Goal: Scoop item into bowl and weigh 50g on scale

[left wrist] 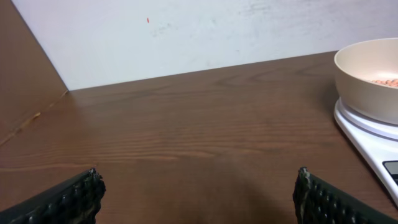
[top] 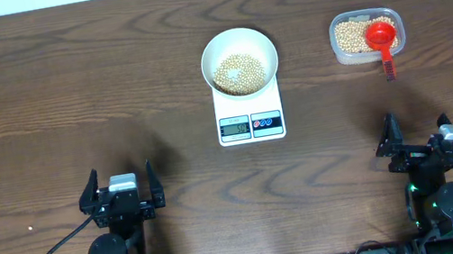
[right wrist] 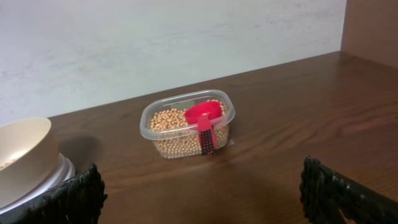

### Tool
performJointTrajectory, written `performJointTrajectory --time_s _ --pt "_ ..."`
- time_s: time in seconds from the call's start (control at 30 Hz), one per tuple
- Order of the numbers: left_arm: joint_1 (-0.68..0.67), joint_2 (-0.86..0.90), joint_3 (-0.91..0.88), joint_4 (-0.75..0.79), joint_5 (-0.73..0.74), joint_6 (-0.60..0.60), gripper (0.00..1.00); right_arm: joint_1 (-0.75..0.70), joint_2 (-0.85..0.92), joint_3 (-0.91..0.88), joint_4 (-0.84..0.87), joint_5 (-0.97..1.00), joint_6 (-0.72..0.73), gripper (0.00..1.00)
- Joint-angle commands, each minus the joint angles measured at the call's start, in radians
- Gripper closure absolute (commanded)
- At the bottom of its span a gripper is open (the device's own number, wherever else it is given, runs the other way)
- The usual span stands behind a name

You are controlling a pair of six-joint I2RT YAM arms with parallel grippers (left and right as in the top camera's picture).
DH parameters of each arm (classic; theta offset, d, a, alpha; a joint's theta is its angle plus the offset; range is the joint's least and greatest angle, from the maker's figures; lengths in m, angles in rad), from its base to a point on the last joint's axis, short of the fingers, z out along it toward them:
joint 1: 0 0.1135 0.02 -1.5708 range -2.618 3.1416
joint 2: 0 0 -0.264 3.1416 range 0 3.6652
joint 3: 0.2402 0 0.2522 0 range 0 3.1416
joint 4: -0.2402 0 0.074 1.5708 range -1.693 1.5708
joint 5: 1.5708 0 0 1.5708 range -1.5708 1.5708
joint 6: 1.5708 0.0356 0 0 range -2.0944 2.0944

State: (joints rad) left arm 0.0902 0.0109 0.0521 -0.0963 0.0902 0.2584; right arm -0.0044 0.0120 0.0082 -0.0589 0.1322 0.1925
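Observation:
A white bowl [top: 239, 59] holding tan beans [top: 239, 73] stands on the white scale [top: 249, 116], whose display faces the near edge. More beans [top: 349, 37] fill a clear plastic container [top: 366, 35] at the back right, with a red scoop [top: 382, 37] resting in it, handle over the rim. From the right wrist the container [right wrist: 186, 124] and scoop [right wrist: 203, 116] lie ahead. Low at the near edge, my left gripper [top: 120, 186] and right gripper [top: 414, 135] both stand open and empty, far from these things. The bowl [left wrist: 368, 73] and scale [left wrist: 367, 132] show at right in the left wrist view.
The dark wood table [top: 74, 87] runs to a pale wall [left wrist: 186, 31] at the back. A brown board [left wrist: 25, 81] borders the left side, another [right wrist: 373, 28] the right. Cables trail from both grippers at the near edge.

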Motion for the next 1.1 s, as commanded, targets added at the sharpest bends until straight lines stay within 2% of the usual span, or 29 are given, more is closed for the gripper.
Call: performJointTrajectory --time_s 0.0,1.07 --pt "0.005 -0.009 -0.031 -0.006 -0.016 -0.010 0.01 0.007 -0.007 -0.003 -0.002 0.016 -0.014 0.01" --pt "0.005 -0.007 -0.031 -0.006 -0.016 -0.010 0.01 0.007 -0.007 -0.003 -0.002 0.016 -0.014 0.01"
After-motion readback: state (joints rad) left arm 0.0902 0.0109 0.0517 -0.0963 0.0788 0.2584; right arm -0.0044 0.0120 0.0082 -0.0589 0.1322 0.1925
